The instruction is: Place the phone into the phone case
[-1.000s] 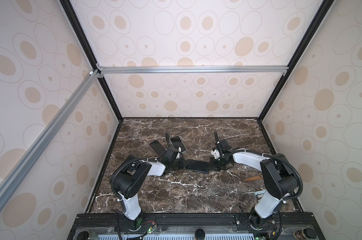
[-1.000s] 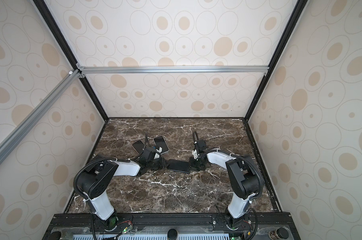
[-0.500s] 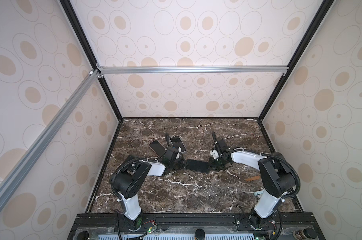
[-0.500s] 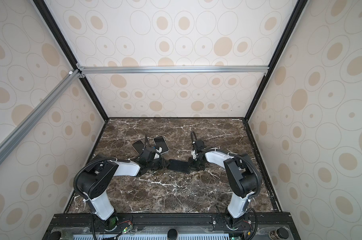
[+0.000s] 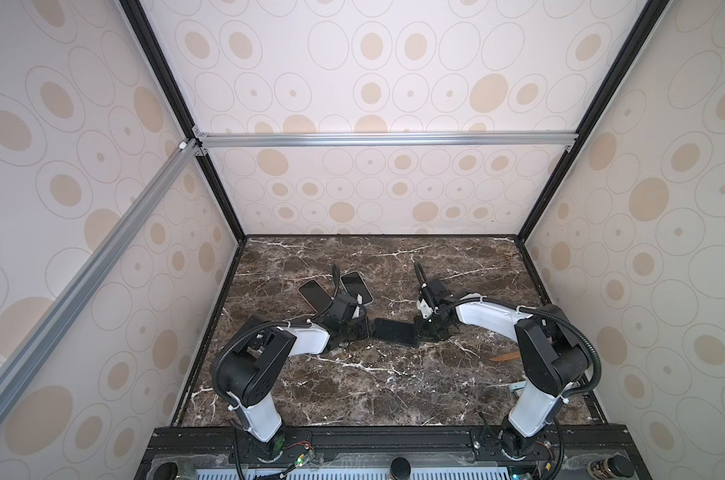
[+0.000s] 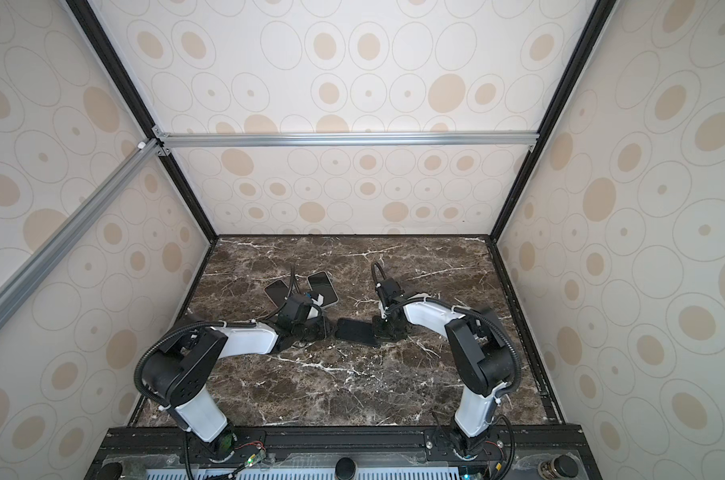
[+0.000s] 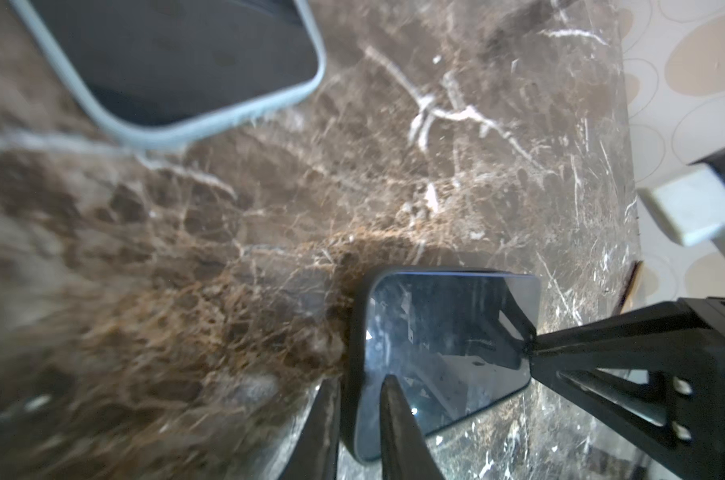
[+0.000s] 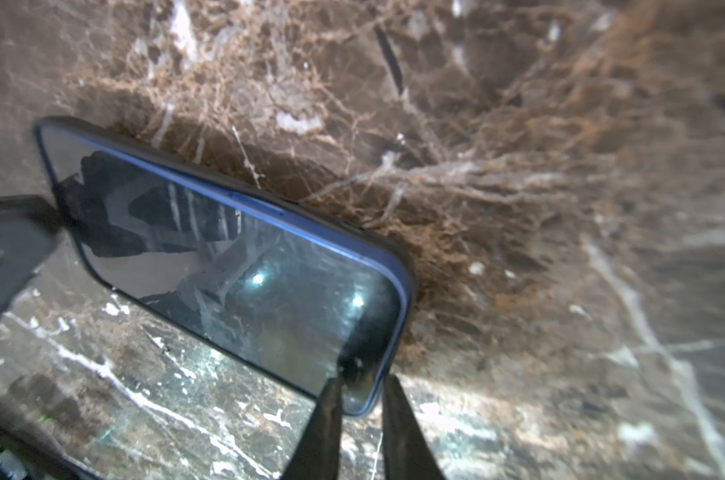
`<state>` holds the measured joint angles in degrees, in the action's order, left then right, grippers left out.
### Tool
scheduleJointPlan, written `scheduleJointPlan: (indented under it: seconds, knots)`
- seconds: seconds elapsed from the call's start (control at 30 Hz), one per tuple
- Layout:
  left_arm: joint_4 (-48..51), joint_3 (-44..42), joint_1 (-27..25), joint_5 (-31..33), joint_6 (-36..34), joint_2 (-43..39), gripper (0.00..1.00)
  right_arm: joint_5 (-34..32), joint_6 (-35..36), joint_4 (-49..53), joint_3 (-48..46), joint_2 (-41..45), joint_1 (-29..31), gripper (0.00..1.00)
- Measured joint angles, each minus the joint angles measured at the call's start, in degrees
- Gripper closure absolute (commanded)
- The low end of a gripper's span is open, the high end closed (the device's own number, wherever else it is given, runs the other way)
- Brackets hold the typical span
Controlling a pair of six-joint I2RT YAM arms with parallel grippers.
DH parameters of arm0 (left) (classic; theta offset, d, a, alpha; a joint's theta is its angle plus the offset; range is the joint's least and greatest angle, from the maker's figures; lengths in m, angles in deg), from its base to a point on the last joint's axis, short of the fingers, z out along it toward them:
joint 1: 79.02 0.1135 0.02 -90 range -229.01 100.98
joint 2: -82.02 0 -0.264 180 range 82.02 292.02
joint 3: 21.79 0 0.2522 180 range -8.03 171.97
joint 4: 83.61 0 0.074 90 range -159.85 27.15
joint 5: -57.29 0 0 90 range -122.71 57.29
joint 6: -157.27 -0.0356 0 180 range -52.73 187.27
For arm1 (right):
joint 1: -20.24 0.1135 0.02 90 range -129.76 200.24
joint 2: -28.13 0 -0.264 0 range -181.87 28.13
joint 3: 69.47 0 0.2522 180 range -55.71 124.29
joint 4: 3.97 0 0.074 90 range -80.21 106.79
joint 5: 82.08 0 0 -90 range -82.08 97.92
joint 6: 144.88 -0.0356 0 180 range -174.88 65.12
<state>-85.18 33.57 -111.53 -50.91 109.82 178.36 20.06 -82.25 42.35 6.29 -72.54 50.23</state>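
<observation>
The phone [image 5: 395, 331] lies flat and screen up at mid-frame in both top views, on the dark marble worktop [image 5: 352, 395]. A black phone case [image 7: 355, 332] hugs its rim; in the right wrist view a blue band of the phone's frame shows along one long side. The left hand [image 7: 357, 384] meets the phone's left end. Its two fingers stand a narrow gap apart, one over the glass and one outside the case edge, and I cannot tell whether they pinch it. The right hand [image 8: 360, 382] meets the right end with fingers slightly parted astride a corner, and its grip is equally unclear. Above and left of the left hand in the top views lie a dark phone [image 5: 314, 294] and a pale-cased phone [image 5: 356, 286].
</observation>
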Motion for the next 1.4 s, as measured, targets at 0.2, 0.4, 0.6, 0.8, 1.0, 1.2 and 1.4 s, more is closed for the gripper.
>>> scheduleJointPlan:
  seconds: [0.2,0.4,0.6,0.8,1.0,1.2,1.4]
  knots:
    - [3.21,3.65,0.59,3.19,-3.28,-3.56,0.73,-4.07,1.60,4.52,5.44,2.97,0.00,0.67]
    - [3.78,8.31,0.72,2.93,-4.15,0.02,0.70,-2.91,2.43,4.26,7.19,2.86,-2.99,0.71]
    - [4.07,8.33,0.76,0.61,-4.00,4.81,0.69,0.48,2.03,1.57,5.14,0.00,-5.35,0.77]
    - [3.85,8.24,0.76,-1.36,-3.98,6.69,0.71,3.28,1.29,-0.83,2.75,-2.60,-5.60,0.83]
    - [3.04,8.22,0.76,-3.30,-3.26,7.96,0.75,4.61,1.09,-2.47,1.86,-2.86,-5.70,0.85]
    - [1.57,7.58,0.94,-4.52,-1.99,8.55,0.78,5.88,1.14,-3.96,1.46,-3.30,-5.77,0.86]
    - [1.20,7.39,0.98,-4.52,-1.57,8.55,0.78,6.60,1.51,-3.89,1.55,-3.80,-6.10,0.88]
